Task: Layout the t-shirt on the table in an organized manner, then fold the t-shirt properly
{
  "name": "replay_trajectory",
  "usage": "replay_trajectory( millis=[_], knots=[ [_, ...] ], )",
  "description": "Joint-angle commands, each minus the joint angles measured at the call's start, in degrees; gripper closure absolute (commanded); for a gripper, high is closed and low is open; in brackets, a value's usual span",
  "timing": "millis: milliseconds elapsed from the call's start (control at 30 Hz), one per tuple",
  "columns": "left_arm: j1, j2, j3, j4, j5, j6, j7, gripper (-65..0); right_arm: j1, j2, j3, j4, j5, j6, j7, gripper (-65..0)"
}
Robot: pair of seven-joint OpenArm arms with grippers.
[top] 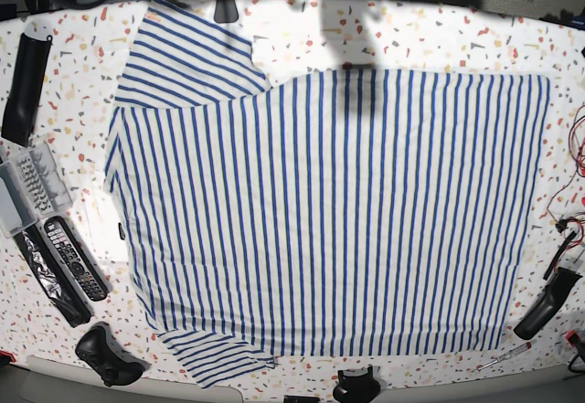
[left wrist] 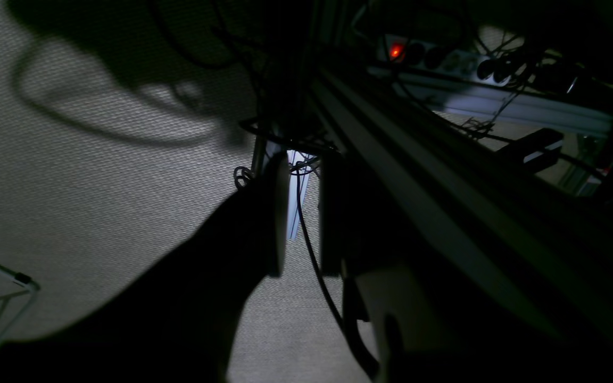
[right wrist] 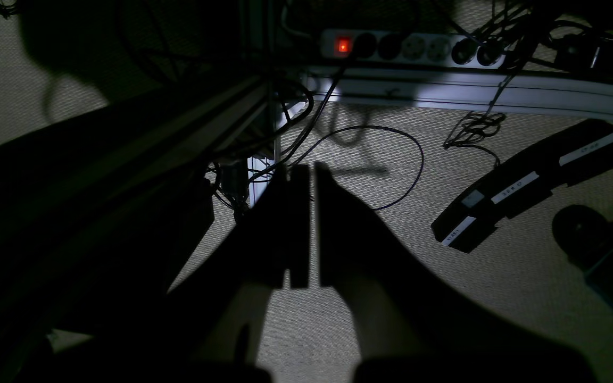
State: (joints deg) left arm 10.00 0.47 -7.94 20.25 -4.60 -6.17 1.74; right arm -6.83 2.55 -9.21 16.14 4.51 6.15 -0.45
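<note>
The t-shirt (top: 329, 211) lies flat and spread on the table (top: 302, 37). Its neck and small dark tag (top: 121, 231) are at the left, the hem at the right, one sleeve at the top left and one at the bottom left. Both arms show at the top edge of the base view. My left gripper (left wrist: 304, 213) hangs below the table edge over carpet, empty, its dark fingers a narrow gap apart. My right gripper (right wrist: 312, 223) also hangs over the carpet, empty, with only a sliver of light between its fingers.
On the table's left edge lie a black sleeve (top: 23, 88), a grey tray (top: 27, 184), remotes (top: 69, 257) and a game controller (top: 105, 353). A black tool (top: 544, 302) and a screwdriver (top: 501, 357) lie at the right. Under the table are a power strip (right wrist: 413, 48), cables and a labelled black bar (right wrist: 524, 183).
</note>
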Motion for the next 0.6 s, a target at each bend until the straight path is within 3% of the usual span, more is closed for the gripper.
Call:
replay_trajectory(
  millis=[0, 567],
  knots=[
    [0.3, 0.3, 0.1, 0.3, 0.2, -0.2, 0.0, -9.1, 0.0, 0.0, 0.1, 0.5, 0.1, 0.3, 0.7, -1.7],
    [0.5, 0.3, 0.1, 0.3, 0.2, -0.2, 0.2, -9.1, 0.0, 0.0, 0.1, 1.0, 0.1, 0.3, 0.7, -1.7]
  ],
)
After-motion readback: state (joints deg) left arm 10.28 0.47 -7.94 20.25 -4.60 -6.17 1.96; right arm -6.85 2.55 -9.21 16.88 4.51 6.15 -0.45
